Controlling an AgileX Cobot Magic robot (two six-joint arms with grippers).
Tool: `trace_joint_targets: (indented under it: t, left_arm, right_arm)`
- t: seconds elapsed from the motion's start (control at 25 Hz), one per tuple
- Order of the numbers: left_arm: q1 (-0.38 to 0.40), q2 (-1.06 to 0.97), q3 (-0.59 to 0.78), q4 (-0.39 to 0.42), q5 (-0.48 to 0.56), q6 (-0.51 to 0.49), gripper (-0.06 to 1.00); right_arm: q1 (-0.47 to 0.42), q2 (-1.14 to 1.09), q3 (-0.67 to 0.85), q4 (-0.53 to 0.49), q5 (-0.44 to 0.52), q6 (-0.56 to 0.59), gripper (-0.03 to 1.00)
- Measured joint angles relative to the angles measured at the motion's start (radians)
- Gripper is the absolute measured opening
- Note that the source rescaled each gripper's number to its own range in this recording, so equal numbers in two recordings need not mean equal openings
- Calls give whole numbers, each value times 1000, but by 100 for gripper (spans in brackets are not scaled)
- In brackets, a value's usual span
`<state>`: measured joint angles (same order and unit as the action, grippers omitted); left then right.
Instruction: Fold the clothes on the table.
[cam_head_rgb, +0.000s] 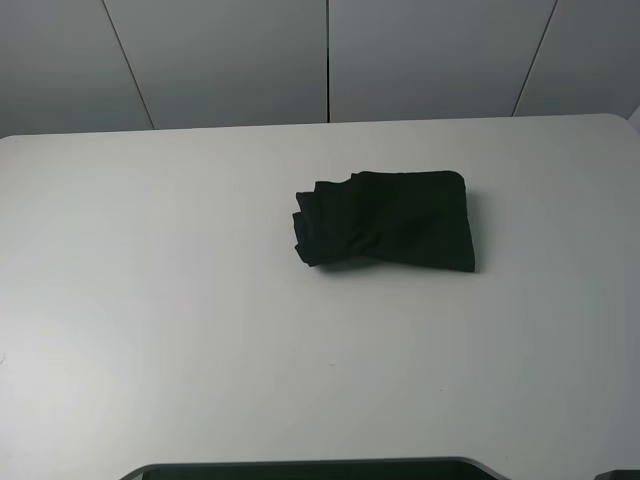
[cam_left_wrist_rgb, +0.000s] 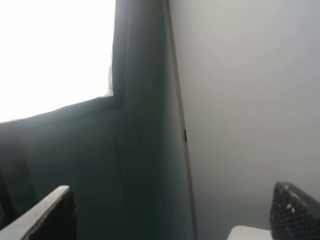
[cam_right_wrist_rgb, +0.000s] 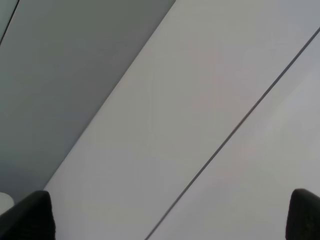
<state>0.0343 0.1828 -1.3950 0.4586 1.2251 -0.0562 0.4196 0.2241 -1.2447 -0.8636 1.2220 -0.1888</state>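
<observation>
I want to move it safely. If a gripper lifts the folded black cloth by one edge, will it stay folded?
Probably not. The black cloth looks soft: stacked layers show at its left edge, so it would likely droop and unfold. It seems light and will not roll.

A: What appears beyond the left gripper (cam_left_wrist_rgb: 172, 212)?
B: A grey wall panel (cam_left_wrist_rgb: 245, 100) and a dark curtain (cam_left_wrist_rgb: 135, 150).
A: And its fingertips (cam_left_wrist_rgb: 292, 210)?
B: Spread apart, holding nothing.
</observation>
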Motion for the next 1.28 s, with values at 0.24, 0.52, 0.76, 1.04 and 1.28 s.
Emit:
trace_joint_targets:
  t: [0.24,0.52,0.76,1.04,1.28]
  left_arm:
    - [22,-55,53,-212,0,10,100]
    - [23,-152,344,-364,0,36,100]
    - [16,-179,560,-439,6,36,100]
    - [-45,-179,679,-481,6,36,100]
    - [-57,-179,732,-484,6,36,100]
  right_arm:
    - [-13,-2,18,255,0,43,100]
    - [-113,-55,231,480,0,25,100]
    - [-133,-178,399,646,-59,88,100]
    - [-134,-222,544,722,-88,90,100]
    - [-140,-222,635,786,-113,83,100]
